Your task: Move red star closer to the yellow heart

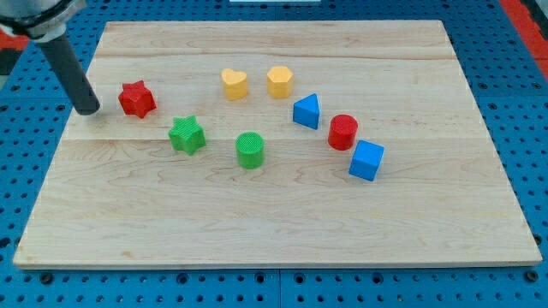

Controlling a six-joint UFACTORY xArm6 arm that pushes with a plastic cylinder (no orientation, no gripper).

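The red star (136, 99) lies on the wooden board at the view's upper left. The yellow heart (234, 83) lies to its right and slightly higher, about a hand's width away. My tip (88, 110) rests on the board just left of the red star, with a small gap between them. The dark rod rises from the tip toward the view's top left corner.
A yellow hexagon-like block (279, 81) sits right of the heart. A green star (187, 135) and a green cylinder (250, 150) lie below. A blue triangle (306, 111), a red cylinder (342, 132) and a blue cube (366, 160) trail to the right. The board's left edge (62, 145) is near my tip.
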